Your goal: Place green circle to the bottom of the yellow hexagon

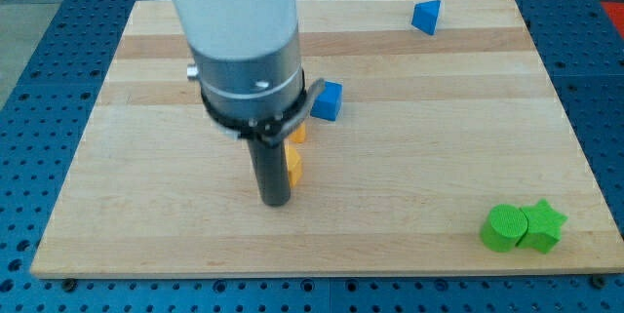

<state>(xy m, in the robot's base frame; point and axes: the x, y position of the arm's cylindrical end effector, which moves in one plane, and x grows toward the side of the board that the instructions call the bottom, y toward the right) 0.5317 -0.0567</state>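
my tip point(275, 202) is resting on the wooden table point(146, 206) left of centre, at the near edge of a yellow block point(292, 164) — mostly hidden behind the rod, so its shape cannot be made out. the tool is a plain rod with nothing to open or close, and it is gripping nothing. the green circle point(503, 228) is sitting far off at about 3 o'clock from my tip, touching a green star point(542, 226) at its 3 o'clock. a blue cube point(328, 100) is lying at 1 o'clock from my tip; a blue triangular block point(425, 17) is sitting near the table's top edge.
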